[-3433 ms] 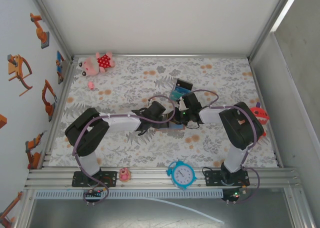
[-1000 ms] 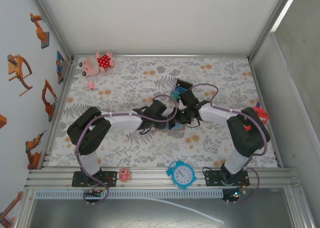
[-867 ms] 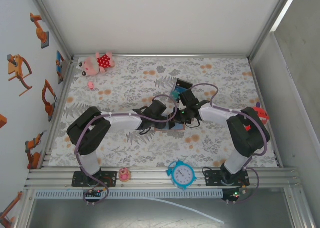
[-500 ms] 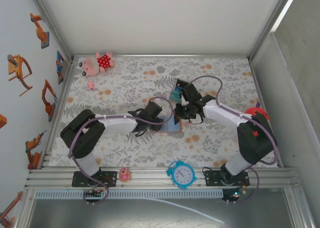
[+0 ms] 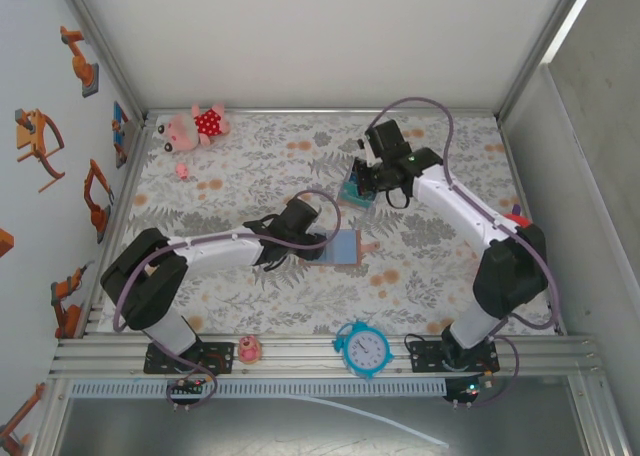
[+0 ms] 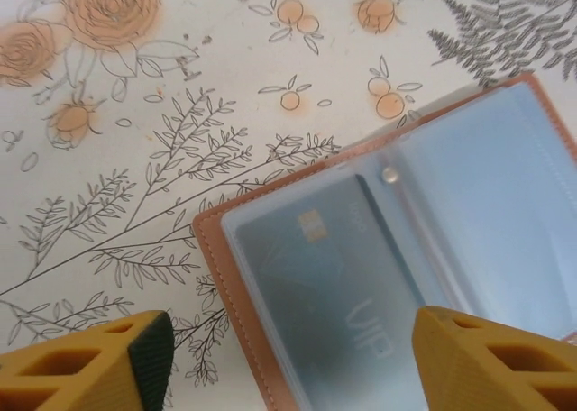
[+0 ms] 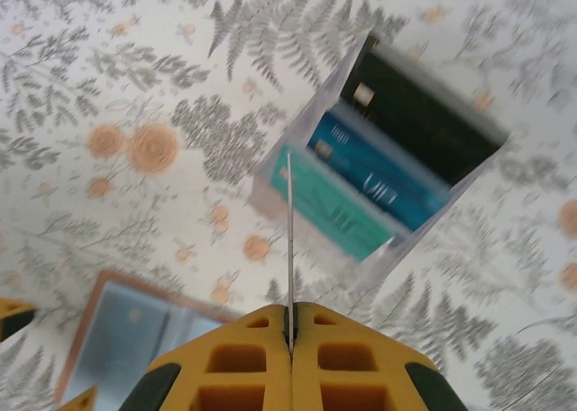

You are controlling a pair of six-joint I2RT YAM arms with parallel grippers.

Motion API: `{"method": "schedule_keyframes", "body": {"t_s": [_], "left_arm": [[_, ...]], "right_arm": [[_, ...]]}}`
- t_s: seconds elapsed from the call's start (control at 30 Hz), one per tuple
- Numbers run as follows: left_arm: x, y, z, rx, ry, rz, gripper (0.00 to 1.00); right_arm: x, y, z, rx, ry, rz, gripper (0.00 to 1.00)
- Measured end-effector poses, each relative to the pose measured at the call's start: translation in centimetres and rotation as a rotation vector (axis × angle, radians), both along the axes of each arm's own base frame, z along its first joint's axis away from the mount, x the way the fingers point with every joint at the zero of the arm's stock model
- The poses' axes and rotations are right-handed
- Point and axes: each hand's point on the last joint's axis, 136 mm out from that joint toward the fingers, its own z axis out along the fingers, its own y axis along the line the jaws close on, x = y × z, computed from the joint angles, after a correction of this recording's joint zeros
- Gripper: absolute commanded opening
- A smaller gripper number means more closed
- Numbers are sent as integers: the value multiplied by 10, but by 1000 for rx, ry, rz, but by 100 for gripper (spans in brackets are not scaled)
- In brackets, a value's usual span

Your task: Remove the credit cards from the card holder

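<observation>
The card holder (image 5: 343, 247) lies spread open and flat on the floral table (image 5: 230, 166), leather side down and its clear pockets facing up. That is how I want it, since the pockets can only be reached from above. It sits directly under the left pincer (image 6: 290, 343) and well off to the lower left of the right one.

One VIP card (image 6: 315, 276) with a gold chip sits in the pocket next to the holder's spine, so I judge the job is only partly done.

The left pincer's jaws stand wide apart with nothing between them. They straddle the holder's near corner from above without touching it, as far as I can tell. I read that as a ready stance, either to pin the leather down or to go in for that card.

The right pincer (image 7: 290, 325) is clamped fully shut on a credit card (image 7: 288, 231), held edge-on so I see it only as a thin line running straight out from the fingertips. Just beyond and below its tip is the clear box (image 7: 266, 178), which already has a black, a blue and a teal card fanned inside. Holding the card upright like that looks to me like the way to slot it in beside them.

The risk I see is the thin edge catching on the box wall.
</observation>
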Motion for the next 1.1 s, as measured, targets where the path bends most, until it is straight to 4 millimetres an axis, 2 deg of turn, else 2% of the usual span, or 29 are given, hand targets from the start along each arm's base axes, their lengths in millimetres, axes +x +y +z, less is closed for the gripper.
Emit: {"method": "schedule_keyframes", "body": {"t_s": [0.17,0.2,0.4,0.7,1.1], "left_arm": [[1,3,18,-22,-30,11,92],[1,4,22,-27,-37,14,98],[0,16,44,-61,-86,58,97],[-1,43,55,-73,-132,155,97],[5,55,66,-92,-161,216,97]], "right_arm": [[31,-2,-2,-122,-64,77,0],[36,-2,-5,-150,-71,94,0],[62,-5,-25,-291,-86,191,0],[74,-13,-54,-402,-60,304,0],[92,-22,-48,-432,-90,385,0]]}}
